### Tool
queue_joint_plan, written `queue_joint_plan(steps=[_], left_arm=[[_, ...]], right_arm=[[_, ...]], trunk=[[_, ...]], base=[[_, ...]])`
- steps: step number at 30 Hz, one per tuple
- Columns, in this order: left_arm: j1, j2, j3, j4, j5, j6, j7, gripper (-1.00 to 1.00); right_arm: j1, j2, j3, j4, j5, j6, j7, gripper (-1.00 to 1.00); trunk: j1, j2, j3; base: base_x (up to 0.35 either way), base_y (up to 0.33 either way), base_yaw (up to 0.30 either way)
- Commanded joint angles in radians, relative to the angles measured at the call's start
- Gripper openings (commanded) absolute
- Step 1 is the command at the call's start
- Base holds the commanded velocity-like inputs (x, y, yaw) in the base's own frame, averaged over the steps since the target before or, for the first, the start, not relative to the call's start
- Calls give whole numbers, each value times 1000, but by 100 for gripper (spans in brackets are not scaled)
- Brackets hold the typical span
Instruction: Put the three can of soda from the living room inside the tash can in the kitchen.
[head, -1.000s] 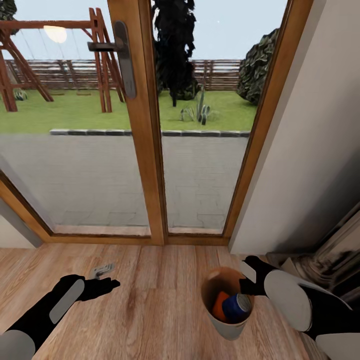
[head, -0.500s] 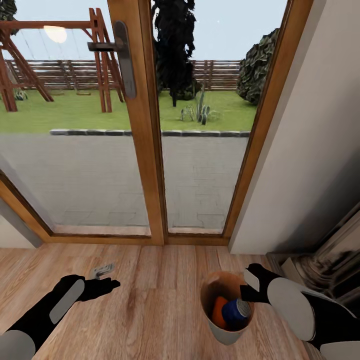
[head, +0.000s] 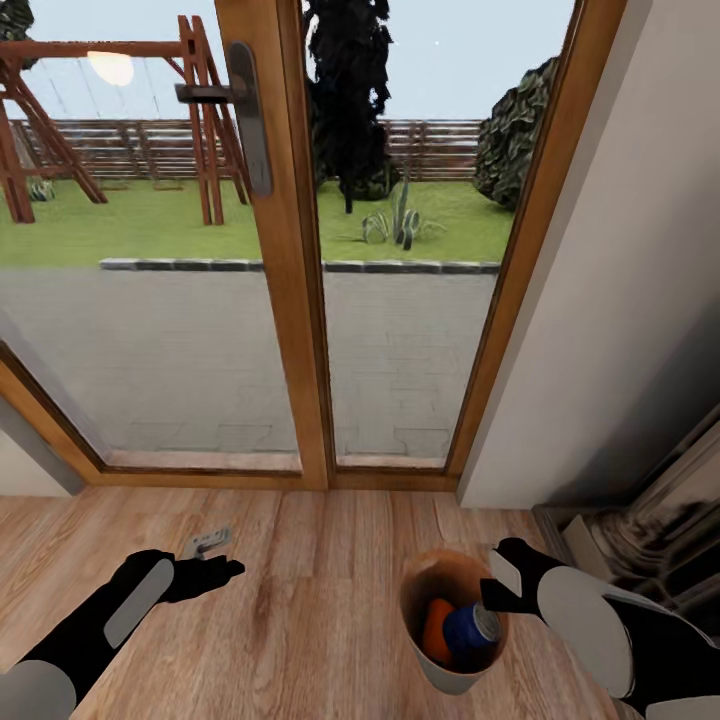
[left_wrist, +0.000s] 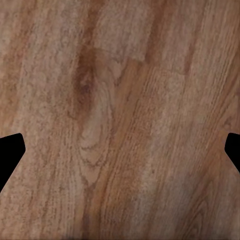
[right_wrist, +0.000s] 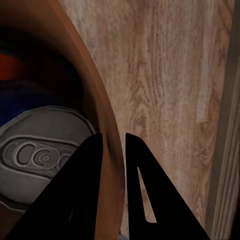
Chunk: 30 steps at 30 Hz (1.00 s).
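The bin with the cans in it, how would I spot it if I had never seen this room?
Find the wood-framed glass doors facing the garden, then look down to the wood floor in front of them. The bin stands there at the right, its rim pinched by the right gripper. It is a small round tapered tub, brown inside and pale outside, holding an orange can and a blue can.
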Motion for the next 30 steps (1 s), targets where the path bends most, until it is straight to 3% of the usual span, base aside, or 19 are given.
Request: queue_joint_plan(steps=[1,15,30], left_arm=[[0,-1,0,0,-1,0,0,100],[0,-19,0,1,-5,-1,2,100],[1,-31,0,2,-5,-2,2,100]], right_arm=[[2,0,-10,-1,-5,-4,4,-100],[29,-2,-7,-1,-5,-26,5,-100],[49,-21,-5,-2,-4,-30,4,-100]], trunk=[[0,0,0],[0,0,0],[0,0,0]], base=[[0,0,0],[0,0,0],[0,0,0]])
